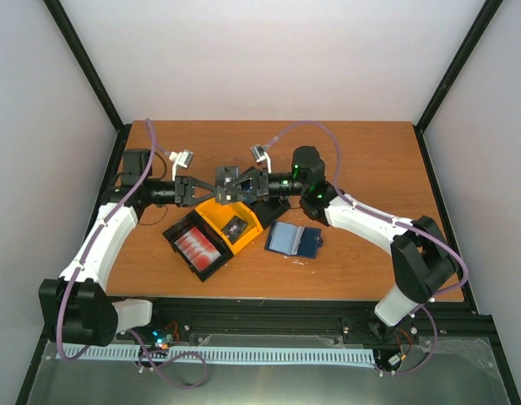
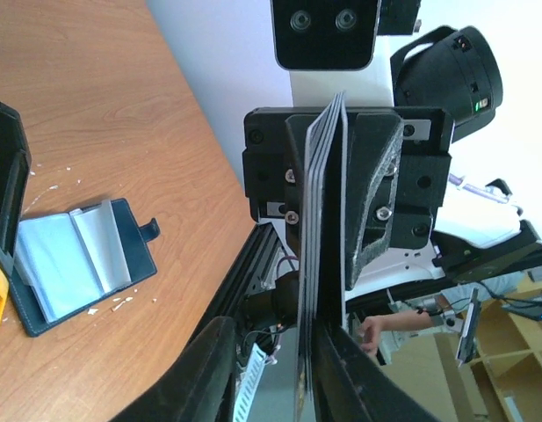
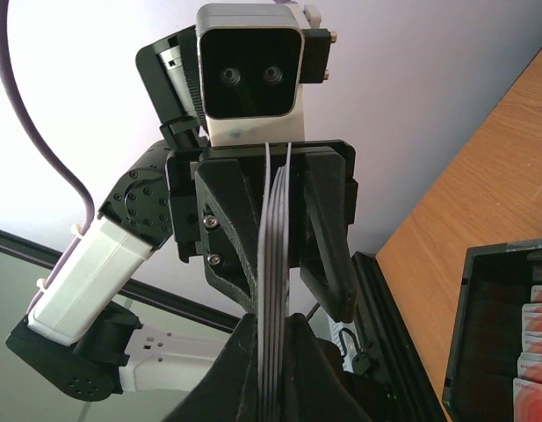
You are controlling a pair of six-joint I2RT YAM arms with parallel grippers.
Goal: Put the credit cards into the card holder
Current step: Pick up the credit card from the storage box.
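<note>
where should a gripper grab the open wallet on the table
Take the wallet by its right edge, coming from above on the right. It lies open and flat beside the yellow bin, so that outer edge is freest. This is a judgement; its thickness is hard to tell.

White-shelled arms [image 1: 104, 240] with black joints trail purple cables [image 1: 142, 181].

A brown wooden surface [image 1: 361, 160] is seen filling the middle of the top view, enclosed by pale walls [image 1: 268, 59] braced with black corner posts [image 1: 83, 59]. Just left of centre, a yellow bin [image 1: 241, 211] and a black bin [image 1: 182, 240] are set touching — both turned at a slant. A black rail [image 1: 268, 321] is fixed along the near edge.
</note>
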